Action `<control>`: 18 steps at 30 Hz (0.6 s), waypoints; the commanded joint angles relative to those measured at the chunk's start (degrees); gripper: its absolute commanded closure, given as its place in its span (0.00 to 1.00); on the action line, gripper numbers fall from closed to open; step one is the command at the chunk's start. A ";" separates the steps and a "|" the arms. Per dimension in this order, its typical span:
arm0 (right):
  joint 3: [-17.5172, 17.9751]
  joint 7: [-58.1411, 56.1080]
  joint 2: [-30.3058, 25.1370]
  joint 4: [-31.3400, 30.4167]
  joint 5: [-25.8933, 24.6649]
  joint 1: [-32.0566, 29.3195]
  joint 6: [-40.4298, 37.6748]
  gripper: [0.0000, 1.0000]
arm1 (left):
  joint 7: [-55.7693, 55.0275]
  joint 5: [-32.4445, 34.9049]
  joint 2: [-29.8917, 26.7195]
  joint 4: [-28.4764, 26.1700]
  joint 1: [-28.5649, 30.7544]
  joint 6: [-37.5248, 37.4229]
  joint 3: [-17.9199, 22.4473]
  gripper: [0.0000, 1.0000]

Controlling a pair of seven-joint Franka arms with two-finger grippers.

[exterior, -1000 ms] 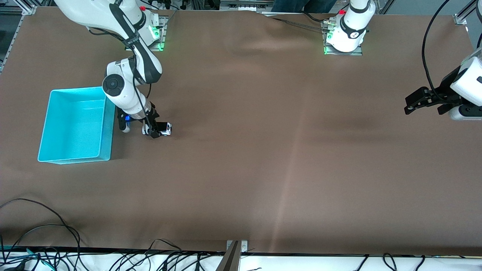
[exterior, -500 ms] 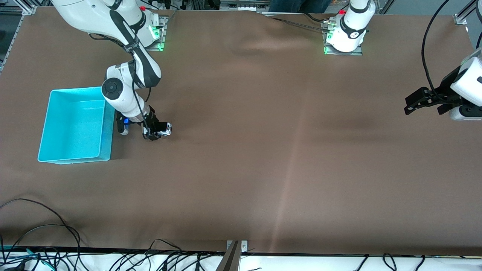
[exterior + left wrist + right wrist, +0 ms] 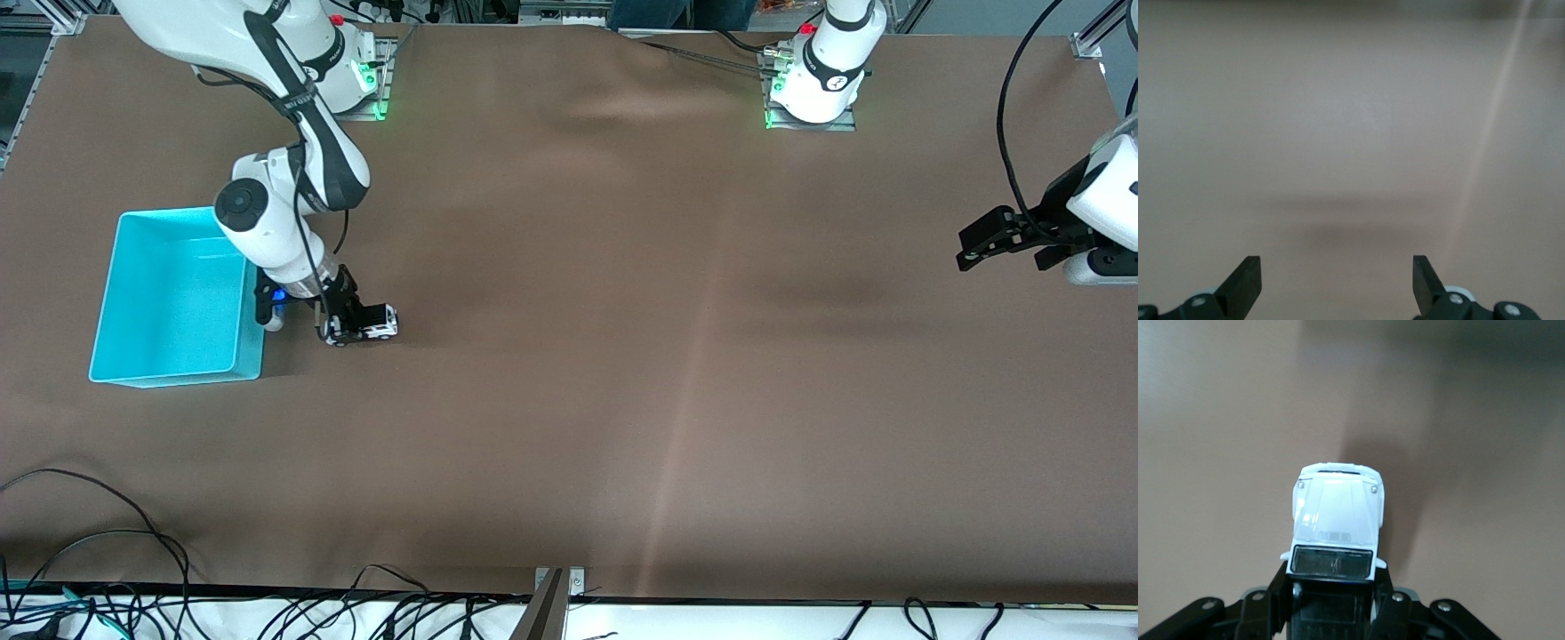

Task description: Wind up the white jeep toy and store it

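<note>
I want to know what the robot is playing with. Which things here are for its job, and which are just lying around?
For the job:
- small boxy white jeep toy with black roof, held above the table
- right gripper, shut on the jeep
- open cyan plastic bin, beside the jeep

Just there:
- left gripper, open, waiting over the left arm's end of the brown table
- black cables along the table's near edge

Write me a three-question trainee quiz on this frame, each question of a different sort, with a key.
1. True or false: the right gripper is shut on the small white jeep toy with the black roof.
2. Multiple choice: the open cyan plastic bin holds A) the jeep, B) a cable, C) nothing visible.
3. Fill in: the left gripper waits with fingers ___ over the brown table.

Key: 1 true; 2 C; 3 open.
</note>
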 commanded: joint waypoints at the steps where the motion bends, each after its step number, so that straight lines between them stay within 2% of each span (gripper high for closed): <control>1: -2.24 -0.15 -5.99 4.41 -0.75 -0.32 -10.45 1.00 | -0.23 -0.54 0.47 1.38 0.08 -0.68 0.22 0.00; 5: -4.53 -3.83 -9.07 6.09 -0.84 -0.58 -14.07 1.00 | -0.23 -0.62 0.47 1.38 0.08 -0.68 0.22 0.00; 9: -5.15 -12.61 -11.79 5.91 -0.40 -1.55 -18.19 1.00 | -0.23 -0.54 0.47 1.38 0.16 -0.68 0.31 0.00; 18: -5.23 -38.71 -14.08 5.48 0.04 -5.41 -32.78 1.00 | -0.23 -0.54 0.38 1.38 0.16 -0.77 0.31 0.00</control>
